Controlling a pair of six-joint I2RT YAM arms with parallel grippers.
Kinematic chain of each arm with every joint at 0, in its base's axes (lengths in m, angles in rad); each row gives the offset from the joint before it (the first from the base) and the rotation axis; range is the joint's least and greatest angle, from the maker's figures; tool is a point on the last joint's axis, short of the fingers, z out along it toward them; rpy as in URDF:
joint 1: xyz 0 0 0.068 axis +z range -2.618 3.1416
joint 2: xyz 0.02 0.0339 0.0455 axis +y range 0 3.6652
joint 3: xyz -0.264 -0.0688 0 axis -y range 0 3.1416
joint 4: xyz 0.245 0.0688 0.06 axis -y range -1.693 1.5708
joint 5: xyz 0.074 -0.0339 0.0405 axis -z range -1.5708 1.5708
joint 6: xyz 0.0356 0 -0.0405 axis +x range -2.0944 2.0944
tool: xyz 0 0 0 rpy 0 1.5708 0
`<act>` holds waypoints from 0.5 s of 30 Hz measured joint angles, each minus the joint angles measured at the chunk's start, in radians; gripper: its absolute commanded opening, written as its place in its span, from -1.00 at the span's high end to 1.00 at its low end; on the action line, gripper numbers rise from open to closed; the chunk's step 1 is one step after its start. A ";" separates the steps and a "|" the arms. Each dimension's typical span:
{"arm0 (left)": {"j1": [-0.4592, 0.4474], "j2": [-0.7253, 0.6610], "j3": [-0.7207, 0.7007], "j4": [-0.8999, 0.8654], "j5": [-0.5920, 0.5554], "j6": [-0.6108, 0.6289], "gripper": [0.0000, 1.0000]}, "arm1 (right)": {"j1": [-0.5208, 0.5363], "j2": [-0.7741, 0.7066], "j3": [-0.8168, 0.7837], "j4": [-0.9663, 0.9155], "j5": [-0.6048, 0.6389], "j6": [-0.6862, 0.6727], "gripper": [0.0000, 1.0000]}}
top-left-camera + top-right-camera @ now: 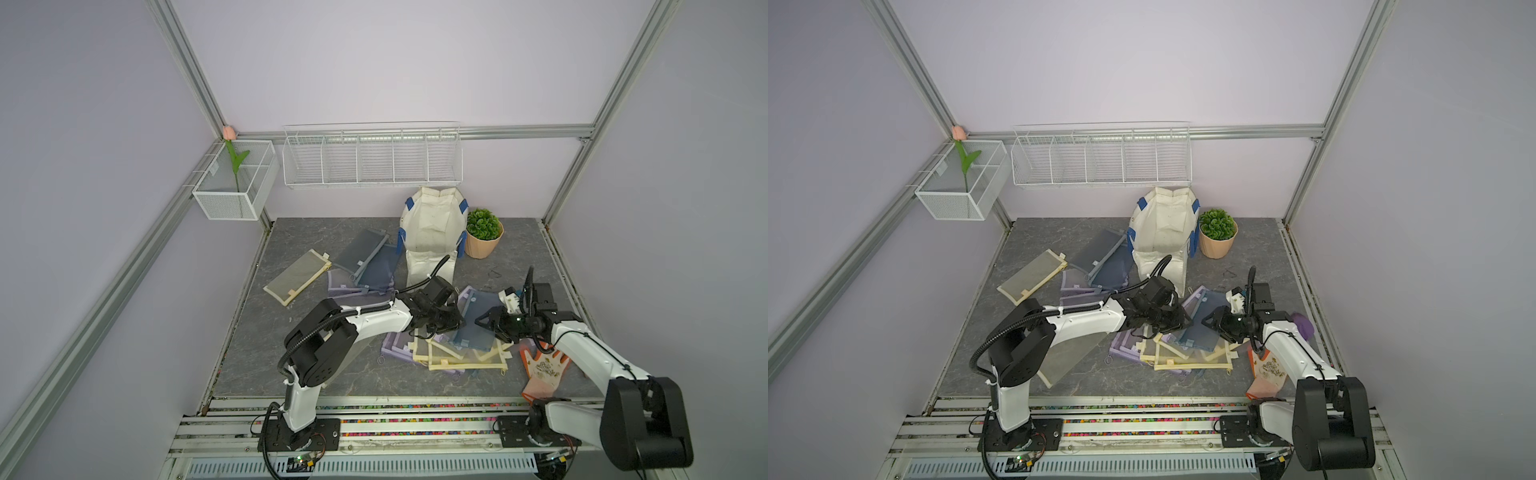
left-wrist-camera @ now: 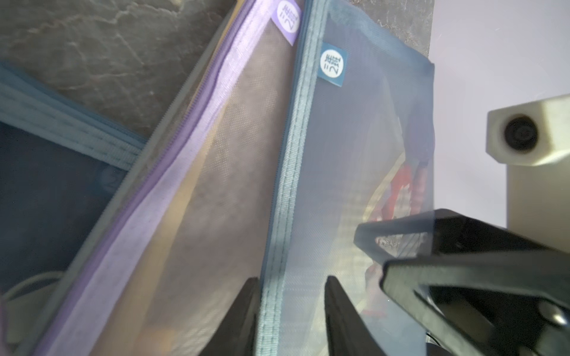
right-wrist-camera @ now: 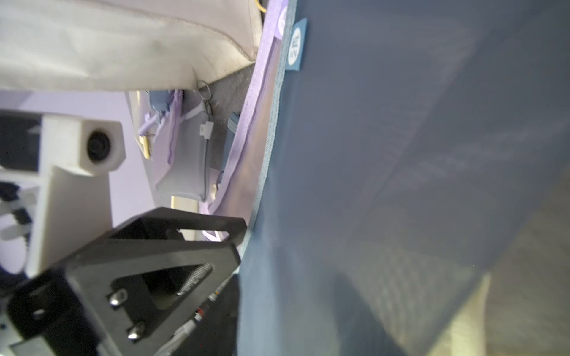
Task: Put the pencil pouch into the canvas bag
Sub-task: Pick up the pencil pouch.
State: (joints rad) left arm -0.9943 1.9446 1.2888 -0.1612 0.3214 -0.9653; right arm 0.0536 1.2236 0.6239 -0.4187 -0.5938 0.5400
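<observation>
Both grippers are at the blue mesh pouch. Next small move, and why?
Probably close both fully before lifting: the left gripper straddles the blue mesh pouch at its zipper edge, the right gripper sits at the opposite edge, and I can't confirm either grip.

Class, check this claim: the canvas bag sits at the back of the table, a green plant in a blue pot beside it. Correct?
No: the pot is peach, not blue, as both top views show. It does sit beside the canvas bag at the back of the table.
</observation>
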 measured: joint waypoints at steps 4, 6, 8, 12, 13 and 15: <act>0.000 -0.001 -0.003 0.014 0.006 0.000 0.26 | 0.000 -0.004 -0.001 0.001 -0.003 -0.013 0.86; 0.000 -0.009 -0.003 0.007 0.006 0.004 0.18 | -0.001 -0.024 -0.001 -0.021 -0.002 -0.025 0.86; 0.004 -0.032 -0.003 -0.008 0.009 0.008 -0.02 | -0.001 -0.074 0.000 -0.058 0.000 -0.043 0.86; 0.031 -0.150 -0.023 -0.020 0.039 0.012 -0.56 | 0.010 -0.210 0.057 -0.184 -0.003 -0.103 0.86; 0.042 -0.187 -0.026 -0.024 0.047 0.016 -0.65 | 0.019 -0.228 0.072 -0.196 -0.010 -0.113 0.86; 0.072 -0.266 -0.025 -0.038 0.064 0.021 -0.81 | 0.040 -0.267 0.089 -0.201 -0.039 -0.127 0.86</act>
State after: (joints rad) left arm -0.9222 1.6787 1.2640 -0.1989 0.3859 -0.9443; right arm 0.0933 0.9562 0.7124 -0.6197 -0.6331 0.4129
